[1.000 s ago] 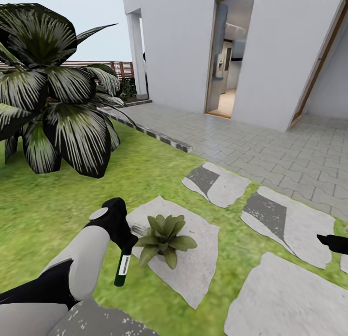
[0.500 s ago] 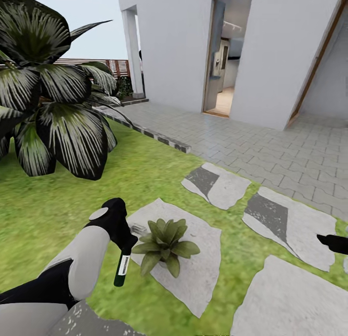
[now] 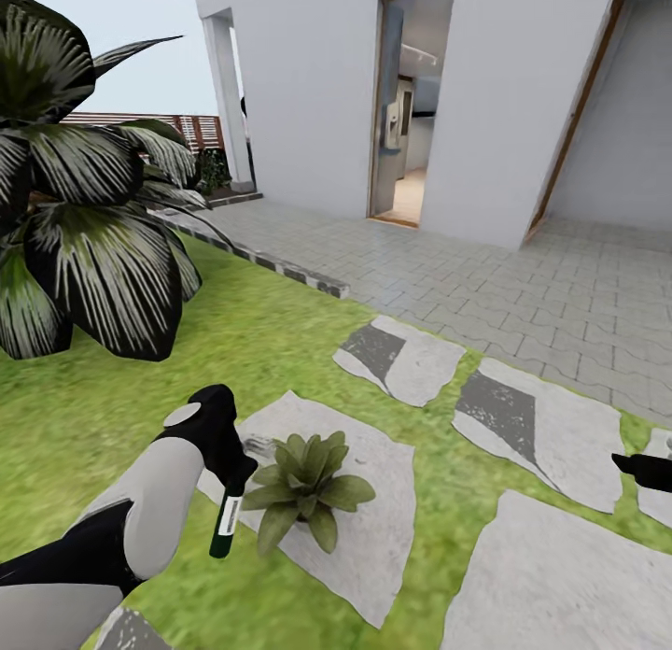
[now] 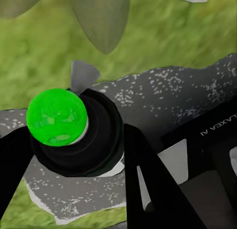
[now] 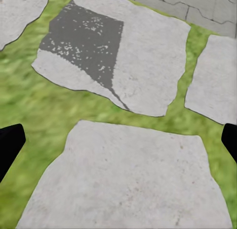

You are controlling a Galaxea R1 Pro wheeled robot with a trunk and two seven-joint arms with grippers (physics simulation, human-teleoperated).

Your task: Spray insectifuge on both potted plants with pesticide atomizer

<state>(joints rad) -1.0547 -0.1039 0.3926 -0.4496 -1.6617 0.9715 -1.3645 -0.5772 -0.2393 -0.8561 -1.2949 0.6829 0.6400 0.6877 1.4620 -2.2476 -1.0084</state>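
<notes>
Green lawn [image 3: 280, 323] with grey stepping stones [image 3: 373, 501] lies beside a white house [image 3: 485, 99]. Near one stone's left edge, the left gripper [image 3: 238, 468] clamps the pesticide atomizer [image 3: 226, 524], hanging bottom-down just beside a potted plant [image 3: 303, 487]. The right gripper [image 5: 118, 142] is spread wide over another stone.

Green lawn [image 3: 280, 332] carries grey stepping stones [image 3: 551, 426]; a small potted plant [image 3: 303, 487] sits on the near-left stone, a big striped-leaf plant [image 3: 84, 230] far left.
</notes>
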